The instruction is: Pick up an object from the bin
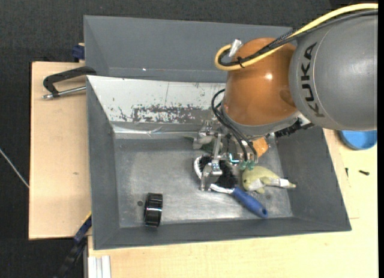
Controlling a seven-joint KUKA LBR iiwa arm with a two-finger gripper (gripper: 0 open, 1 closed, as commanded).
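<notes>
The gripper sits low in the bin, a little right of the floor's middle, down on a small cluster of things. I cannot tell whether it is clenched or released, because the arm's orange cover and the wrist's own parts crowd that spot. Directly under it lies a black-and-white thing. This is the head of a blue-handled brush and lies just beside a pale cream thing to its right. A black cylinder lies well apart, toward the near left corner.

The crowding looks like the main hazard. A grasp here could take in two things at once, or catch only an edge of the black-and-white thing so that it slips free on the lift. The blue handle, joined to it, would come up with it.
</notes>
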